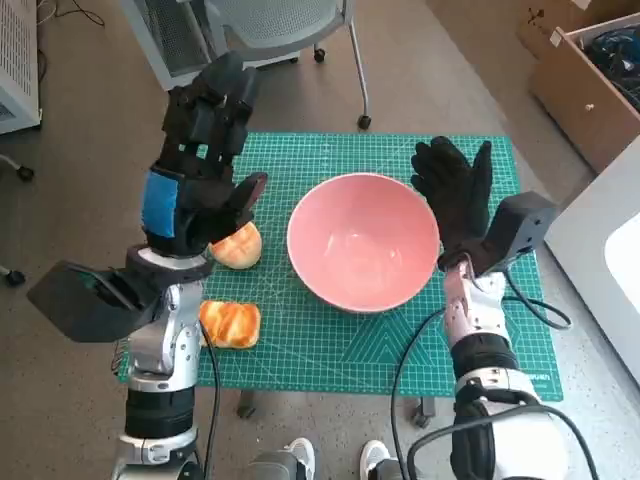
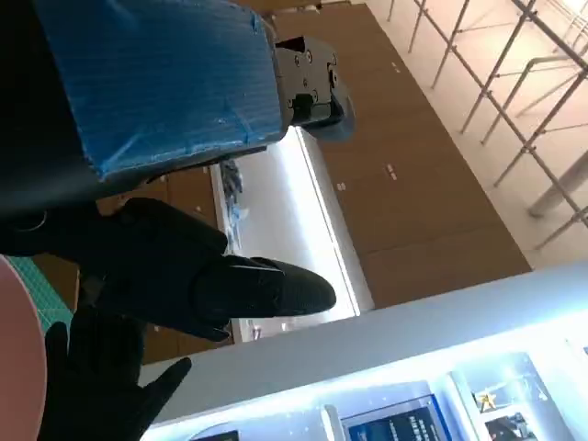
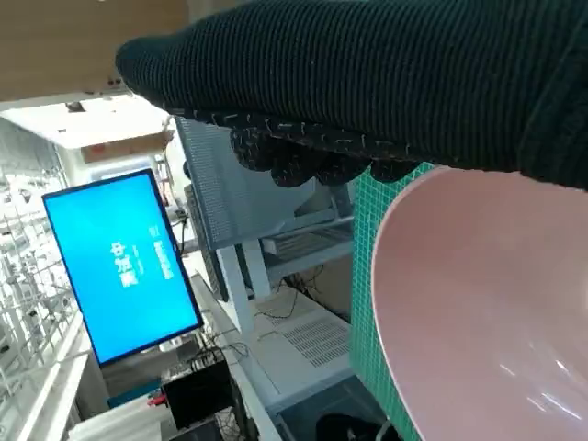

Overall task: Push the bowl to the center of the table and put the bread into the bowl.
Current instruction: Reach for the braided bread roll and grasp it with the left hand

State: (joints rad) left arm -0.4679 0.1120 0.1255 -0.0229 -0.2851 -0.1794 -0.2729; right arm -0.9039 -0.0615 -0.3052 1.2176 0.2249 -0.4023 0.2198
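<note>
A pink bowl (image 1: 364, 240) sits empty near the middle of the green mat (image 1: 330, 350); its rim (image 3: 478, 303) fills much of the right wrist view. My gloved right hand (image 1: 456, 195) points roughly level, fingers spread, against the bowl's right rim and holds nothing. My left hand (image 1: 205, 160) is raised above the mat's left side, fingers apart and empty. Under it lies one piece of bread (image 1: 237, 246), partly hidden by the hand. A second bread (image 1: 230, 324) lies at the mat's front left. In the left wrist view the left hand's fingers (image 2: 230, 285) show and the glove (image 2: 92, 386).
An office chair base (image 1: 340, 60) stands behind the table. A white cabinet (image 1: 600, 250) is at the right and a wooden box (image 1: 585, 80) at the far right. Shoes (image 1: 295, 455) show by the front edge. A blue screen (image 3: 124, 262) appears in the right wrist view.
</note>
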